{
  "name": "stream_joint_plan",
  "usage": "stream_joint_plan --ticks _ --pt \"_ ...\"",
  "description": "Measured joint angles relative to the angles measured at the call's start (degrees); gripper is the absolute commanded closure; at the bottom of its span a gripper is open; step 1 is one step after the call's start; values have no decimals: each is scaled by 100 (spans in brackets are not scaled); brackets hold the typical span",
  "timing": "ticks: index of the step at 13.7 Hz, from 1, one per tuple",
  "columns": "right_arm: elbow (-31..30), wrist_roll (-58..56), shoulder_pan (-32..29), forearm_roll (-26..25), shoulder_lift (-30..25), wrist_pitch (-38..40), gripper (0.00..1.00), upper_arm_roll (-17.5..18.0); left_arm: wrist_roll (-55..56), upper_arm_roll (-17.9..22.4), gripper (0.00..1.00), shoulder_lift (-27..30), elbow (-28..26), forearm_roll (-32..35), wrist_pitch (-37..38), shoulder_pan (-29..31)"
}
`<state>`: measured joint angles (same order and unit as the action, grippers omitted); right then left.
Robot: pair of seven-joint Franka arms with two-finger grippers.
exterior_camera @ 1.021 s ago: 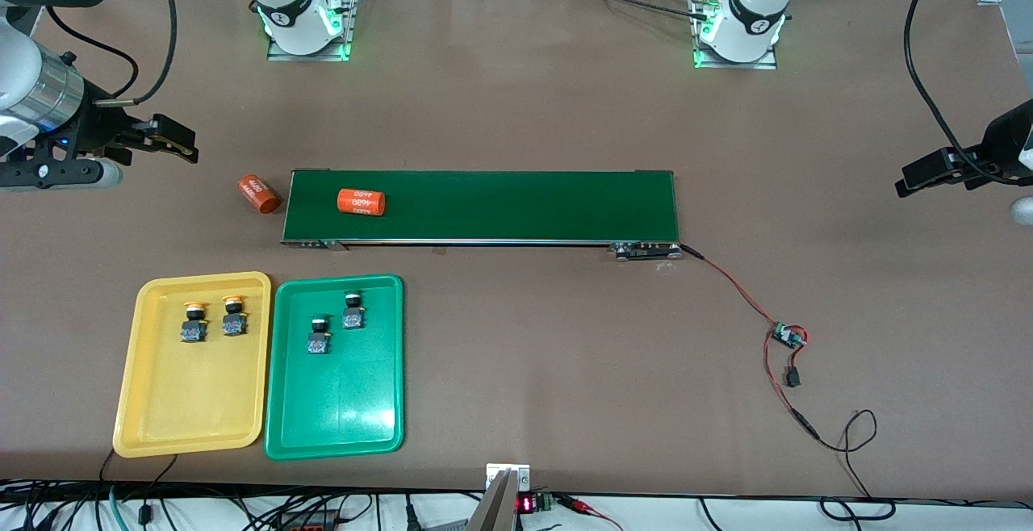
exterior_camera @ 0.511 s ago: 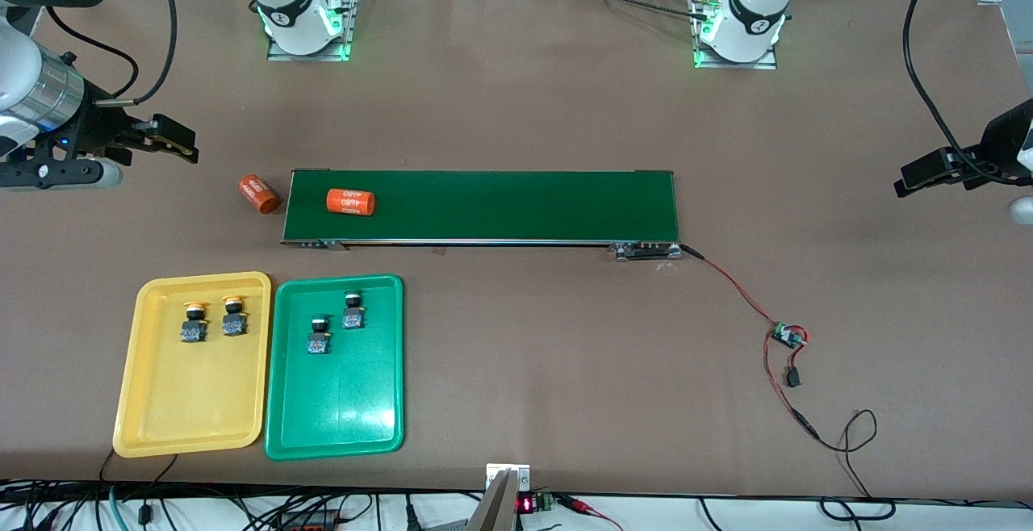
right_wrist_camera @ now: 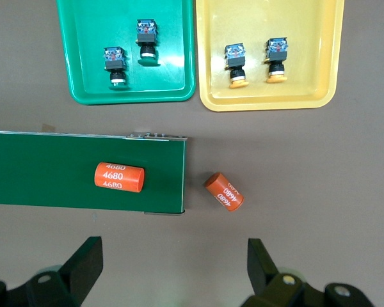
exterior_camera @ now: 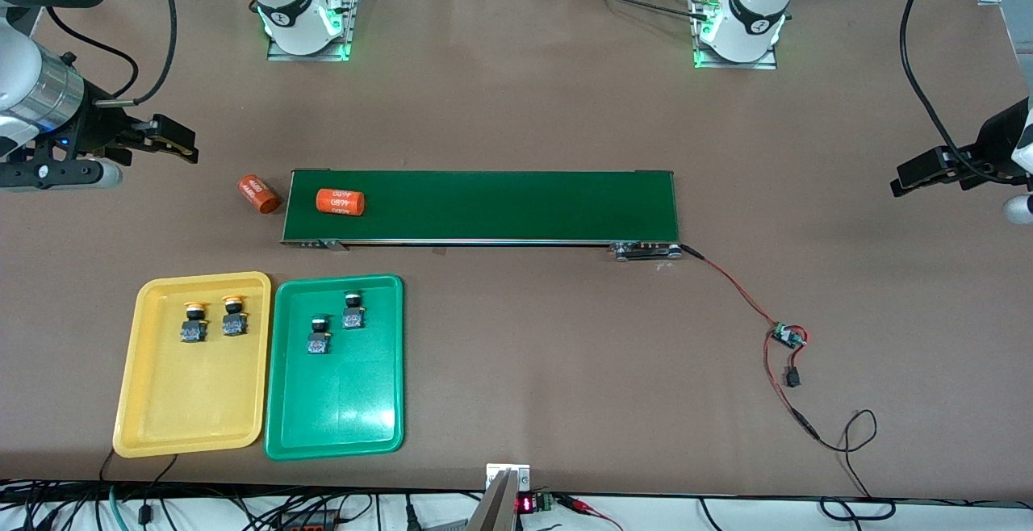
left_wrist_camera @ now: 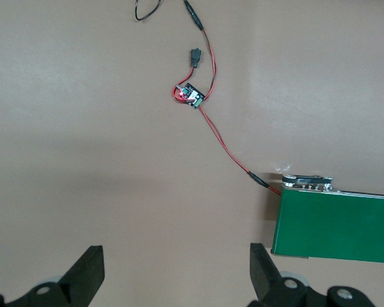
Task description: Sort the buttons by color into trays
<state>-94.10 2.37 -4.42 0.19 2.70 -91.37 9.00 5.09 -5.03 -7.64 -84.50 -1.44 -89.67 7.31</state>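
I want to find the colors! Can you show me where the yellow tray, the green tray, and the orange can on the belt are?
yellow tray (exterior_camera: 186, 402), front view, bare floor of the tray.
green tray (exterior_camera: 339, 402), front view, bare floor of the tray.
orange can on the belt (exterior_camera: 340, 202), front view, middle of its printed side.

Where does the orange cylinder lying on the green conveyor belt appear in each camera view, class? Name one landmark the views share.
Front view: the orange cylinder lies on the conveyor belt near its end toward the right arm.
Right wrist view: the same cylinder lies on the belt, near its end.
Left wrist view: not in it.
Shared landmark: the conveyor belt, in all three views.
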Motion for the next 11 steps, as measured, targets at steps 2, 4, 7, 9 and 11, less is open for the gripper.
stream_joint_plan --ticks 2,4,7,9,11 --pt "0 0 0 0 14 0 0 0 0 0 0 1 0 0 0 1" --pt "0 0 0 0 37 -1 0 0 0 2 0 3 0 0 0 10" --pt "2 0 0 0 56 -11 0 0 0 6 0 3 0 0 0 16" --pt "4 0 -1 0 56 -14 0 0 0 6 0 3 0 0 0 16" --pt "4 0 -1 0 56 -16 0 0 0 8 0 3 0 0 0 18"
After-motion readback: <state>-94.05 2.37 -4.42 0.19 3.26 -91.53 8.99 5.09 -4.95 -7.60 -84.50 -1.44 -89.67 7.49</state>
